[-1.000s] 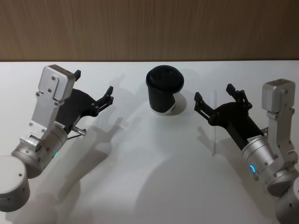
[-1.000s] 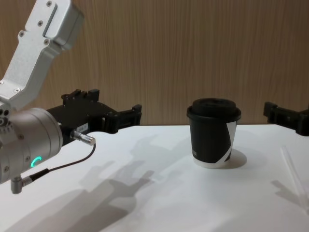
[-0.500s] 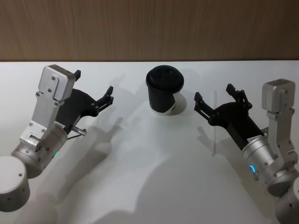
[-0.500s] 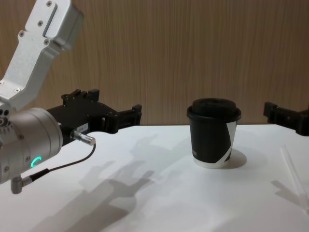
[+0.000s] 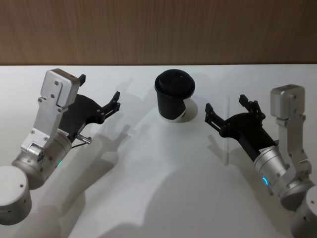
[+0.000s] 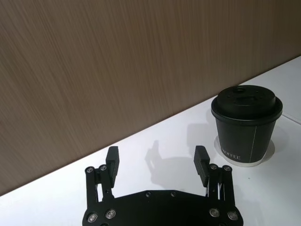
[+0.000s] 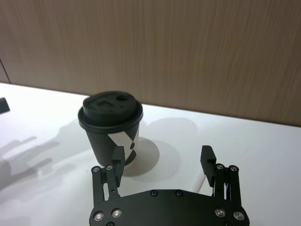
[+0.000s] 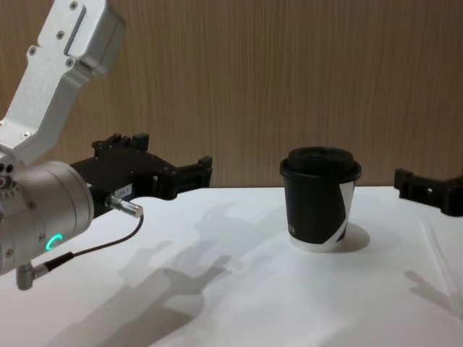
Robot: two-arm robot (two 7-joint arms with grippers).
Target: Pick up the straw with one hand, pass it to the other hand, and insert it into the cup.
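A short black paper coffee cup with a black domed plastic lid point(image 5: 173, 96) stands upright near the middle of a smooth white tabletop point(image 5: 148, 198), in front of a brown wood-grain wall point(image 5: 158, 29). The cup has a white angular patch on its side and a white base.

To the right of the cup, and apart from it, a long, thin, straight white plastic straw point(image 5: 226, 148) lies flat on the tabletop. It runs from the near side towards the wall.

The black two-fingered right tool point(image 5: 225, 102), on a silver wrist with a blue light, reaches in from the right side. Its two fingers are spread apart with nothing between them. In the head view it sits over the far part of the straw, with the straw's line passing between the fingers. In the chest view the tool hangs above the tabletop and the straw lies lower, so the two are not touching.

The black two-fingered left tool point(image 5: 99, 87), on a fat silver cylindrical wrist with a green light ring and a thin dark cable, is held above the tabletop well to the left of the cup. Its fingers are also spread wide and hold nothing.
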